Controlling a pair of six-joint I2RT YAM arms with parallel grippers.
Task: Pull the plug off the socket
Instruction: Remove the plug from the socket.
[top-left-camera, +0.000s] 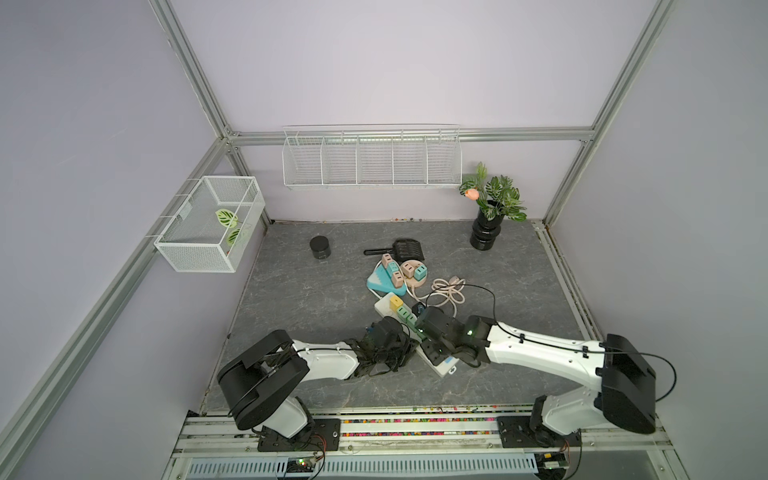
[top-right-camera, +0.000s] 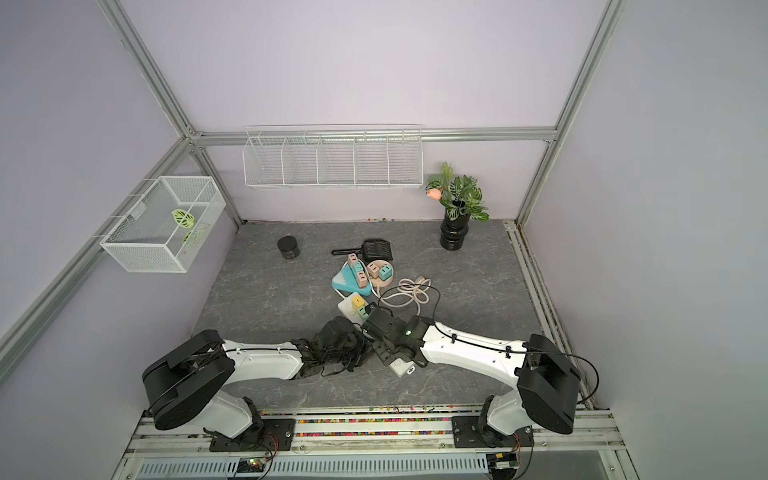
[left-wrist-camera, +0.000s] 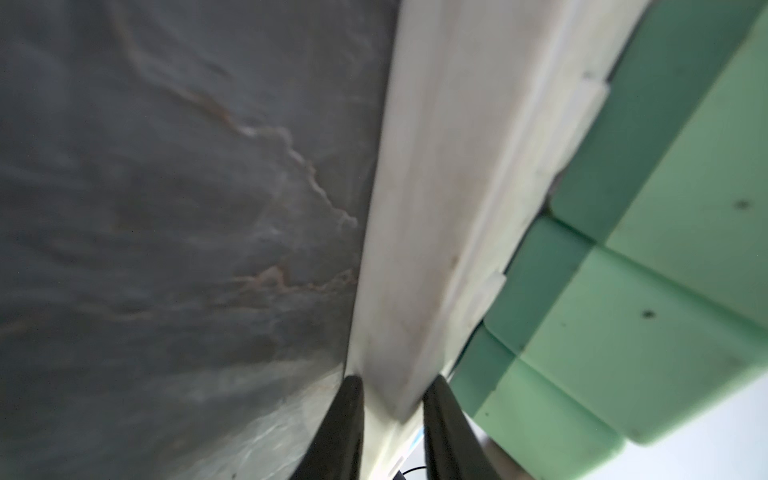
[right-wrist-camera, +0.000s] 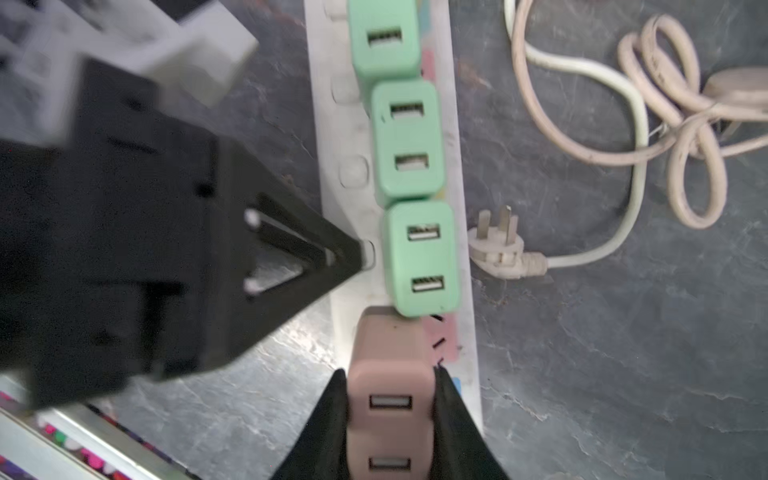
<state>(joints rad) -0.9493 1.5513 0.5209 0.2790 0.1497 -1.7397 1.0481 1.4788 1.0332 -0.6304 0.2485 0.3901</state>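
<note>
Gripping pink plug (right-wrist-camera: 386, 345): right gripper (right-wrist-camera: 390, 376), jaws clamped on its sides. Plug stands on white strip (right-wrist-camera: 328, 124), touching the nearest green plug (right-wrist-camera: 419, 257). Left gripper (right-wrist-camera: 359, 257): closed, tips pressed on the strip's edge.

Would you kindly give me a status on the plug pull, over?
Left gripper clamped on power strip. Right gripper closed on pink plug, which looks seated. Green plug close beside it, over.

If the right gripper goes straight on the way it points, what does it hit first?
Probably the white power strip: the right gripper, shut on the pink plug, points down at it.
</note>
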